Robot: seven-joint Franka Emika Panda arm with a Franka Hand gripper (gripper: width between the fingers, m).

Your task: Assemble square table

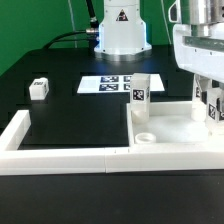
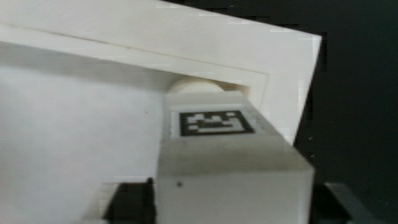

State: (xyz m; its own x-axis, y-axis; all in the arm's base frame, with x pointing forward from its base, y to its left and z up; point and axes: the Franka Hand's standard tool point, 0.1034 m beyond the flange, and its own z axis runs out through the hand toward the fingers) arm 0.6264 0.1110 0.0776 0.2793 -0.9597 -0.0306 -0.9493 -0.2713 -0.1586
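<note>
Wrist view: a white block leg (image 2: 222,165) fills the centre. It is smooth matte plastic with squared sides and a black-and-white tag on its face, and its near end is cut off by the frame. The dark fingers (image 2: 128,205) are only glimpsed at its sides, mostly out of frame. They are set apart with the leg between them, but it cannot be told whether they press on it or stand just clear. The leg's far end is met by a rounded white stub at a corner of the square table (image 2: 107,90), a flat white slab edged by a thin raised rim. How far the leg is seated there is hidden by the leg itself. Past the slab's edge the black surface (image 2: 356,100) is seen. In the exterior view the arm (image 1: 200,45) is cut off at the exterior view's right, and the leg beneath it is hard to make out. The slab is lying at the exterior view's right, tucked against a low fence (image 1: 60,155) of long white bars. A round socket (image 1: 145,137) is seen at its near corner. A second leg (image 1: 140,92) is stood upright at the slab's far corner, with its tag turned to the camera. A third leg (image 1: 38,88) is left alone, well apart, toward the exterior view's left. The marker board (image 1: 110,83) is lying flat behind, partly covered by the upright leg.
</note>
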